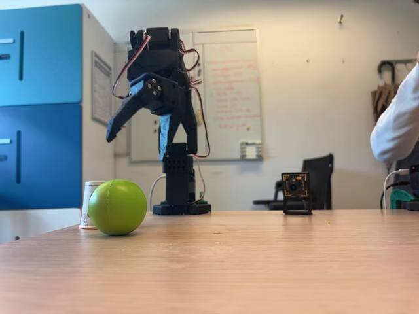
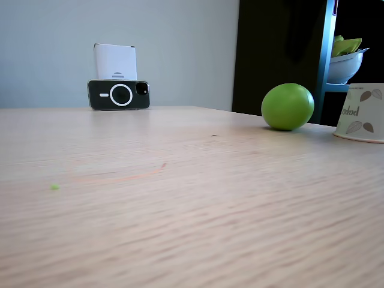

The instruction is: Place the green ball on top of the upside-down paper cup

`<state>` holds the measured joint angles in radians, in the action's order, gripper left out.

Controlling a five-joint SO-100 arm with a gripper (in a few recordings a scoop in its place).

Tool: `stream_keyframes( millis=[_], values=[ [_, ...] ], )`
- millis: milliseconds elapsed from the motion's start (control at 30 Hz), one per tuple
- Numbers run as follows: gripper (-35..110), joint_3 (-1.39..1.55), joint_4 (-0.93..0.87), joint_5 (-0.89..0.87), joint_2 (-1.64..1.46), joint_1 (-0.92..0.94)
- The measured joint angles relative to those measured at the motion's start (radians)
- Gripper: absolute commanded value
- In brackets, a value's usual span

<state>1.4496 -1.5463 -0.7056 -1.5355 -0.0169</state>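
Nothing is done yet: the green ball (image 1: 118, 207) rests on the desk (image 1: 262, 261) beside the upside-down paper cup (image 2: 362, 112); the end effector (image 1: 141, 124), upper left, hangs released and empty.

Office, whiteboard (image 1: 229, 91), blue lockers (image 1: 39, 104), desk chair (image 1: 314, 180)

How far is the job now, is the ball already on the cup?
Nothing is done yet. The green ball lies on the table beside the upside-down paper cup. The gripper hangs open above, holding nothing. Grasping, lifting and placing all remain.
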Motion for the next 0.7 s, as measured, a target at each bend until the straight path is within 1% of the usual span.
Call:
stream_keyframes(
  millis=[267, 700],
  values=[
    [46, -0.040, 0.066, -0.006, 0.126, -0.011],
    [48, -0.048, 0.129, -0.029, 0.247, 0.075]
  ],
)
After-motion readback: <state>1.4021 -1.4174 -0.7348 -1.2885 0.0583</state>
